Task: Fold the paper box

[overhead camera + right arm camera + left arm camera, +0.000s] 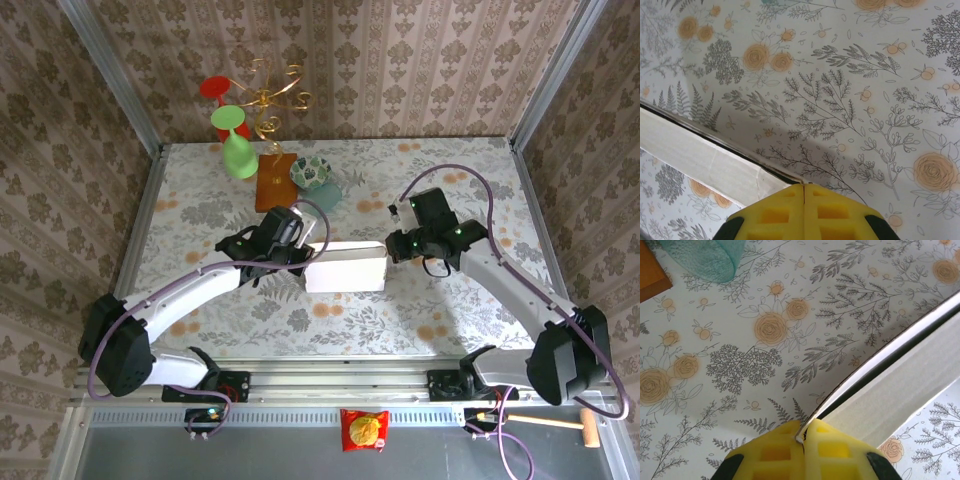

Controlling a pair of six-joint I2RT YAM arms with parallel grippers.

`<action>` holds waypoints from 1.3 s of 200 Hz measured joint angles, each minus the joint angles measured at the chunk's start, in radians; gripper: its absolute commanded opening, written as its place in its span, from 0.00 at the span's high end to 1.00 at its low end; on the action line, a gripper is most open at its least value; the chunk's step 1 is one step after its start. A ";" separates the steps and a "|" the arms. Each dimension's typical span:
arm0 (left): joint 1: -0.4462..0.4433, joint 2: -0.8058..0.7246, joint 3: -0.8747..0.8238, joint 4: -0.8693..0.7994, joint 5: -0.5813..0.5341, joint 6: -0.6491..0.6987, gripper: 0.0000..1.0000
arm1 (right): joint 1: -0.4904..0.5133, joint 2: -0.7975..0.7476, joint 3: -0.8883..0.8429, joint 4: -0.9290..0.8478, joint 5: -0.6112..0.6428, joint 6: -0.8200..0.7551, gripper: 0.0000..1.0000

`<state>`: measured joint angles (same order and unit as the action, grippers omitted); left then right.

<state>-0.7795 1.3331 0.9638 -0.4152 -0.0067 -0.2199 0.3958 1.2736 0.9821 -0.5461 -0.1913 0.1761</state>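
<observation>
Top external view: left claw (304, 262) pinches the box (345, 270) at its left end; right claw (389, 250) pinches its right end.

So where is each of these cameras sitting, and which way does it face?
Top external: above and behind the bases, looking down on the table; both arms show, meeting at the paper box.
Left wrist: on the left arm, looking along the left gripper, shut on the box's thin edge; teal cup beyond.
Right wrist: on the right arm, looking along the right gripper, shut at the box's corner.
Shared: both wrist views show the box and the floral table.
</observation>
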 measured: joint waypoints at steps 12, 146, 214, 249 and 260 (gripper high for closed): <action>-0.001 -0.001 0.000 0.000 -0.016 -0.024 1.00 | 0.016 -0.015 -0.015 0.022 0.019 0.044 1.00; -0.012 -0.059 -0.054 0.049 -0.070 -0.167 1.00 | 0.106 -0.070 -0.133 0.232 0.177 0.389 1.00; -0.018 -0.059 -0.055 0.048 -0.084 -0.180 1.00 | 0.143 -0.078 -0.156 0.267 0.240 0.443 1.00; -0.023 -0.059 -0.054 0.048 -0.093 -0.181 1.00 | 0.157 -0.086 -0.175 0.294 0.270 0.464 1.00; -0.024 -0.059 -0.054 0.047 -0.097 -0.181 1.00 | 0.162 -0.092 -0.185 0.305 0.280 0.468 1.00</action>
<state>-0.8040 1.2739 0.9096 -0.3687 -0.1036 -0.4011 0.5575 1.1812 0.7967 -0.2413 0.0883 0.6441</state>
